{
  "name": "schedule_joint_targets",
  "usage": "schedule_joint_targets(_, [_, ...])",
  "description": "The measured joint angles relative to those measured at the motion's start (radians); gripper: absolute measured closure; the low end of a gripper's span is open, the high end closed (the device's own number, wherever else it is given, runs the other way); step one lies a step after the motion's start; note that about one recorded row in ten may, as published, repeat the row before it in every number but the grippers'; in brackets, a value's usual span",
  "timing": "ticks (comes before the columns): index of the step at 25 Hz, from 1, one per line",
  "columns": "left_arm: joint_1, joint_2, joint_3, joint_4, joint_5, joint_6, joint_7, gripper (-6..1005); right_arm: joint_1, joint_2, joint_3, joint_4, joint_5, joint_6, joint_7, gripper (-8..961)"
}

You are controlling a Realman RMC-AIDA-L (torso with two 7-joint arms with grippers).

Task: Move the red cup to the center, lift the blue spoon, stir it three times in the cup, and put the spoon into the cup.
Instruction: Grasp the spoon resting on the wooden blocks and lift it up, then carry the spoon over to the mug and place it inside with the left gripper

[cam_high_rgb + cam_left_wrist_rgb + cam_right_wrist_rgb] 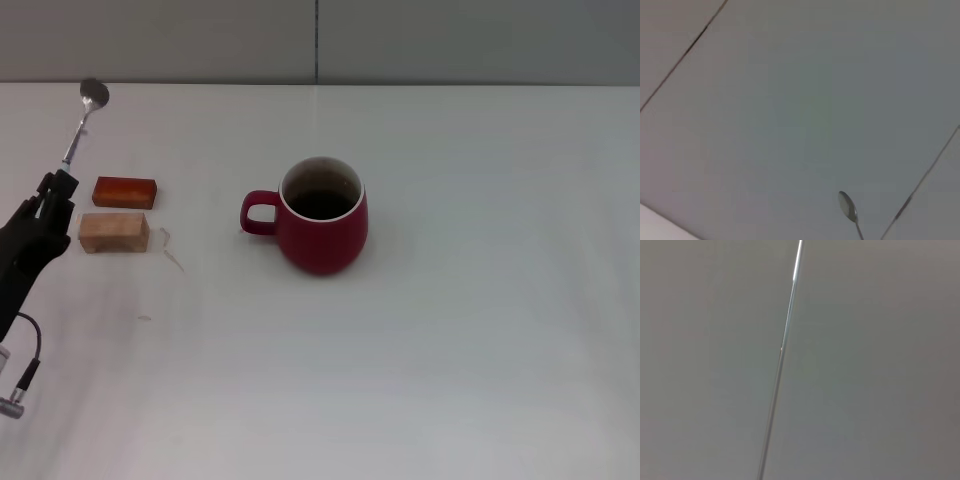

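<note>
Spoon handling looks easy to us: the slim, stiff, light pale-blue-handled metal spoon [84, 118], upper left, stands clamped by its handle in our left gripper [58, 182], away from the centred rounded dark red ceramic mug [318, 215].

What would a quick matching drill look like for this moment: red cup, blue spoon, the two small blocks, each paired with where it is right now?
Things:
1. red cup
2. blue spoon
3. orange-red block
4. tan block

Places:
A. held up by the left gripper, bowl end upward
B. on the table, nearer the robot than its neighbouring block
C. mid-table, handle toward the robot's left
D. on the table, just behind the tan block

Pairs: 1-C, 2-A, 3-D, 4-B
</note>
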Motion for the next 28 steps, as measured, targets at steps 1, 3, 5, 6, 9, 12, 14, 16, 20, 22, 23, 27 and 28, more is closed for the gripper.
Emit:
schedule_joint_targets(1, [0.001,0.0,0.0,0.029,0.011,0.009,-0.049,862,0.0,0.001,0.0,0.001,0.0,0.001,0.0,270])
schedule_joint_targets(3, [0.001,0.001,0.001,0.096,0.042,0.026,-0.158,862,0.0,0.001,0.0,0.002,0.0,0.002,0.0,270])
schedule_joint_targets(5, [-0.002,0.002,0.002,0.165,0.074,0.039,-0.254,862,0.0,0.002,0.0,0.003,0.0,0.003,0.0,270])
schedule_joint_targets(6, [-0.005,0.003,0.002,0.202,0.086,0.046,-0.295,862,0.0,0.002,0.0,0.003,0.0,0.003,0.0,270])
schedule_joint_targets(9, [-0.014,0.005,0.015,0.305,0.108,0.074,-0.395,862,0.001,0.003,0.0,0.005,0.0,0.004,0.0,270])
schedule_joint_targets(12, [-0.035,0.018,0.079,0.444,0.112,0.13,-0.499,862,-0.001,0.004,0.001,0.006,0.001,0.004,0.0,270])
schedule_joint_targets(14, [-0.044,0.025,0.1,0.477,0.111,0.145,-0.514,862,-0.002,0.005,0.002,0.007,0.002,0.004,0.0,270])
schedule_joint_targets(16, [-0.06,0.039,0.134,0.528,0.112,0.172,-0.537,862,-0.006,0.005,0.002,0.008,0.002,0.004,0.0,270])
schedule_joint_targets(20, [-0.09,0.077,0.19,0.614,0.112,0.22,-0.581,862,-0.022,0.006,0.002,0.015,0.002,0.0,0.0,270])
schedule_joint_targets(22, [-0.111,0.103,0.207,0.673,0.112,0.26,-0.624,862,-0.038,0.006,0.005,0.03,0.002,-0.002,0.0,270])
schedule_joint_targets(23, [-0.111,0.103,0.207,0.673,0.112,0.26,-0.624,862,-0.038,0.006,0.005,0.03,0.002,-0.002,0.0,270])
schedule_joint_targets(27, [-0.145,0.129,0.246,0.78,0.112,0.314,-0.69,862,-0.052,0.006,0.016,0.033,0.002,-0.003,0.0,271])
schedule_joint_targets(28, [-0.145,0.129,0.246,0.78,0.112,0.314,-0.69,862,-0.052,0.006,0.016,0.033,0.002,-0.003,0.0,271])
